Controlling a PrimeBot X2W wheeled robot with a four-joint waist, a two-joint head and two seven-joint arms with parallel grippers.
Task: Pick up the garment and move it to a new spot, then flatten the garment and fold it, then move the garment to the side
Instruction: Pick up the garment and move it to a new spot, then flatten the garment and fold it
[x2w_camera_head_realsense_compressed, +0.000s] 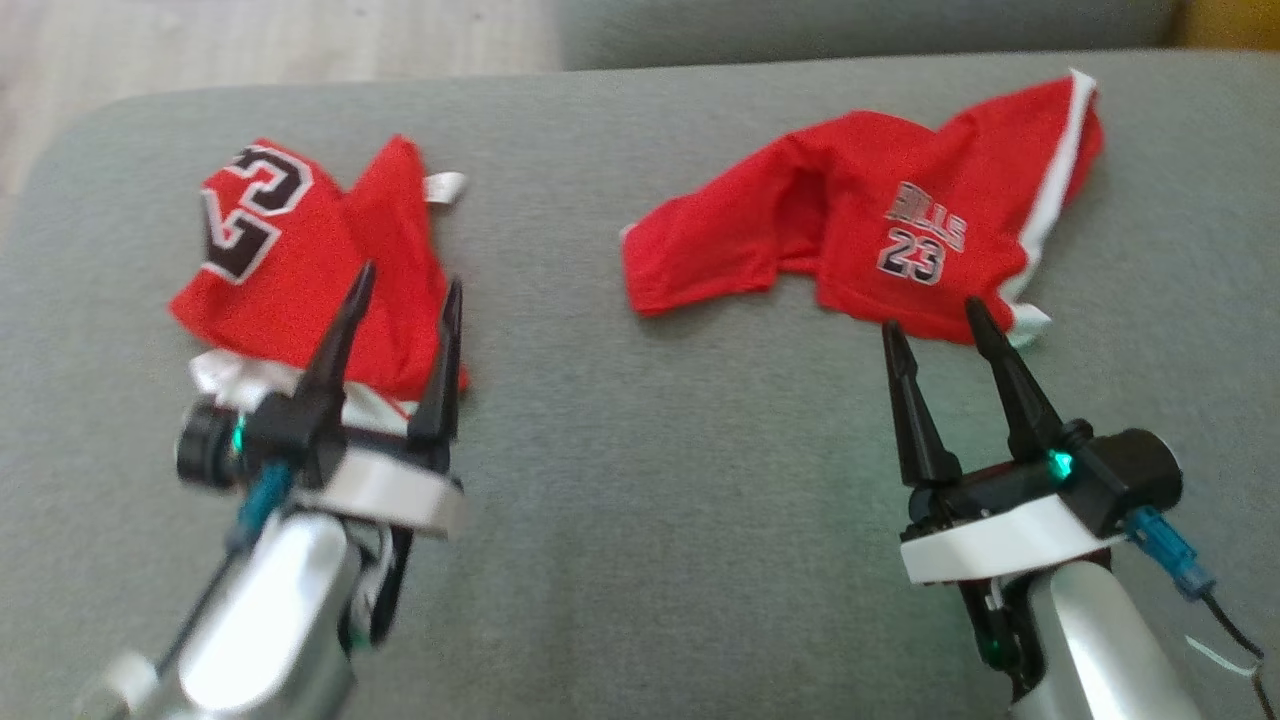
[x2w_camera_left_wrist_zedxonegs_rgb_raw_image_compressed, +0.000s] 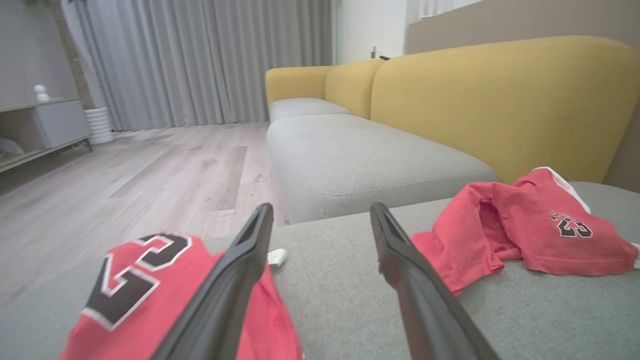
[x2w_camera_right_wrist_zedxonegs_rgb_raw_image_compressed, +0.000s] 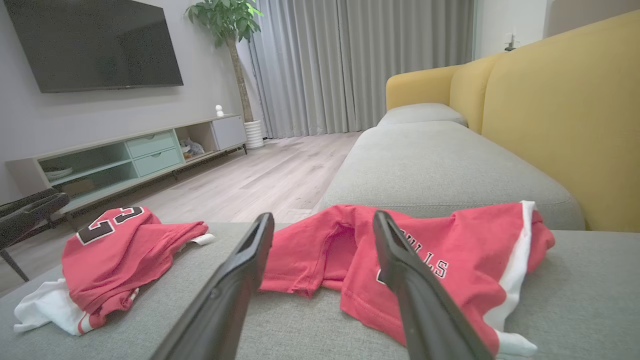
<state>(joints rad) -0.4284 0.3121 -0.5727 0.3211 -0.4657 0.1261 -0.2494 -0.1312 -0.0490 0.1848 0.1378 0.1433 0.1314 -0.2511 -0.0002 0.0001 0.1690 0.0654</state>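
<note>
**Two red garments on a grey cushion**

A crumpled red jersey (x2w_camera_head_realsense_compressed: 270, 270) of soft knit, with a big black 23 and white trim, lies bunched at the left of the coarse-woven grey sofa cushion (x2w_camera_head_realsense_compressed: 600, 420). Red shorts (x2w_camera_head_realsense_compressed: 880, 220) with a white side stripe sprawl at the right, well apart. The left pincer (x2w_camera_head_realsense_compressed: 410, 277) gapes wide over the jersey's near edge. The right pincer (x2w_camera_head_realsense_compressed: 931, 315) is also wide, its tips at the shorts' hem. Neither holds anything.

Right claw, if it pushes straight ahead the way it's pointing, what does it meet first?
Probably the red Bulls shorts: the right claw, open, points at their near hem, tips close to it, though its height above the gray cushion is unclear.
</note>
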